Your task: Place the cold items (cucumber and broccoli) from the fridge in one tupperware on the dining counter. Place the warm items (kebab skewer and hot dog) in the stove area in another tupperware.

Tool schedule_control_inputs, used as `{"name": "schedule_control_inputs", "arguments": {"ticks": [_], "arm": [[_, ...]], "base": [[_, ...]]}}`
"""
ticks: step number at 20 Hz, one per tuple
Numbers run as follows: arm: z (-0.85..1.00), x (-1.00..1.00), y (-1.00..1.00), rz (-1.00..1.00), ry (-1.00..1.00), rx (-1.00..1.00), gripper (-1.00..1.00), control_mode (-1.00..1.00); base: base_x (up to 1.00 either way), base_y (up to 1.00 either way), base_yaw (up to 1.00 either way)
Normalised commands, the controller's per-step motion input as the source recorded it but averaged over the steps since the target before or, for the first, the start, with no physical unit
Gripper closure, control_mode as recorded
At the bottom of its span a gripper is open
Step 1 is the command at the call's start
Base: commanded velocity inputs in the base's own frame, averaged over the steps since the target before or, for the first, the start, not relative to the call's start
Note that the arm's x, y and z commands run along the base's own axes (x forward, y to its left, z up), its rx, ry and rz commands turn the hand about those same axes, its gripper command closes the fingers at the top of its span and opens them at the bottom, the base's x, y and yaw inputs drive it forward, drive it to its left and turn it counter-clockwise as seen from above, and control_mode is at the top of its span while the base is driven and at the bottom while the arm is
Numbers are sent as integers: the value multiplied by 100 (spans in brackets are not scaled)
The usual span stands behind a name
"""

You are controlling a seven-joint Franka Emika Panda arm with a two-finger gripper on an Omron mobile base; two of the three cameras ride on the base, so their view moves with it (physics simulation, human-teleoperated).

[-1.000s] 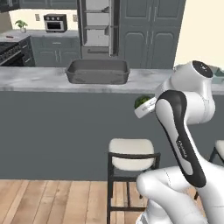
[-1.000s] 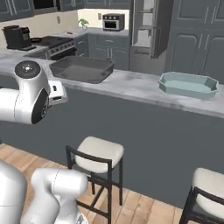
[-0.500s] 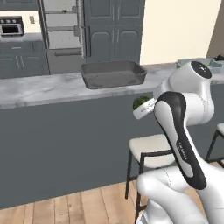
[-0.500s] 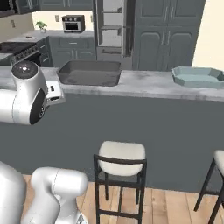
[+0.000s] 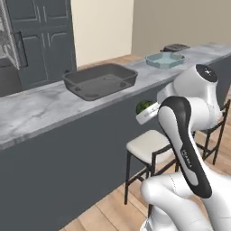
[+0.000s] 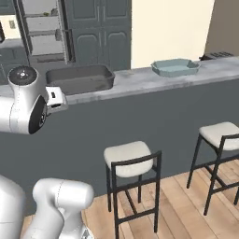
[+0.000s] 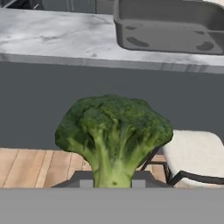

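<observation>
Hand view: broccoli (image 7: 114, 131) stem base hidden.

Home kitchen, marble counter (image 5: 40, 106), bar stools (image 6: 128, 158), grey cabinets (image 6: 100, 32)

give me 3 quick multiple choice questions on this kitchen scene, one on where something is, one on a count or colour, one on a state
1. Where is the dark grey tupperware?
A. on a stool
B. on the dining counter
C. on the floor

2. How many tubs stand on the dining counter?
A. two
B. four
C. none

3. What is the pincer doing?
A. standing open with nothing in it
B. pressing on the counter
C. shut on the broccoli

Answers:
1. B, it sits on the marbled top.
2. A, the dark grey one and a pale teal tupperware.
3. C, the broccoli stands stalk down between the tips in the hand view.
</observation>
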Motion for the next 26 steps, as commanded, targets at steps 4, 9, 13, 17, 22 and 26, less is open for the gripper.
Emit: {"name": "schedule_control_inputs", "arguments": {"ticks": [4,9,13,17,22,26], "arm": [[0,0,0,0,0,0,100,100],[0,0,0,0,0,0,100,100],[0,0,0,0,0,0,100,100],[0,0,0,0,0,0,100,100],[0,0,0,0,0,0,100,100],[0,0,0,0,0,0,100,100]], "base": [[16,53,-54],[26,23,-25],[31,15,-6],[37,29,-4],[36,28,0],[31,17,0]]}}
